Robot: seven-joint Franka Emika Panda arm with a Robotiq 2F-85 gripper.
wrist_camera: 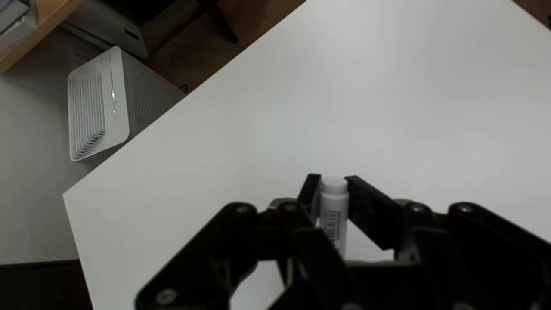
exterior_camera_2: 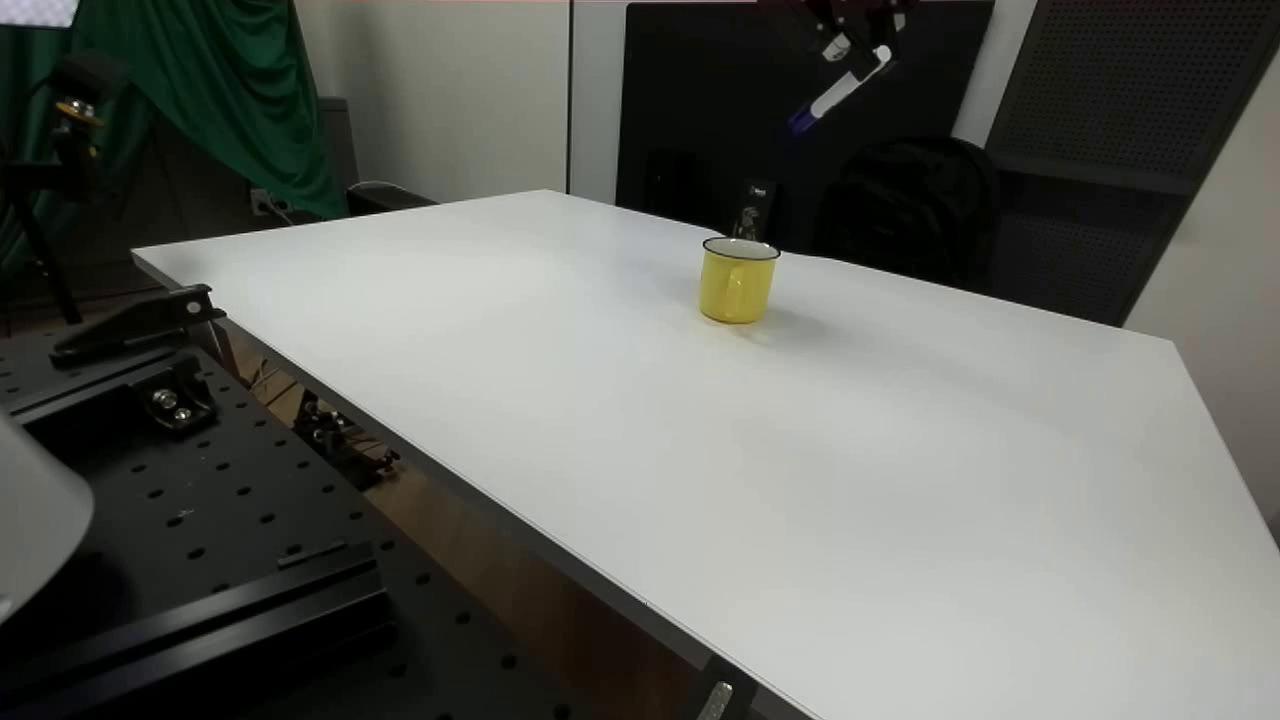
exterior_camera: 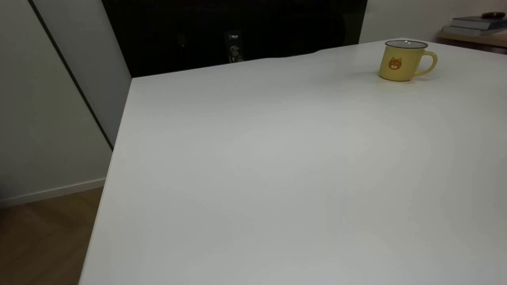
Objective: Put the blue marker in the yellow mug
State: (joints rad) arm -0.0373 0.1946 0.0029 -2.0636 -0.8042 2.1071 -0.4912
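The yellow mug stands upright on the white table in both exterior views. Its handle and an orange animal face show on its side. The mug is out of view in the wrist view. My gripper is shut on the blue marker, gripping its whitish barrel. In an exterior view the gripper is high at the top edge, well above the table. There the marker hangs tilted, its blue cap end pointing down toward the mug side. The marker does not touch the mug. The blue cap is hidden in the wrist view.
The white table has a dark panel and a backpack-like dark shape behind its far edge. A white slatted appliance stands beyond a table edge. A black perforated mount lies at the near side.
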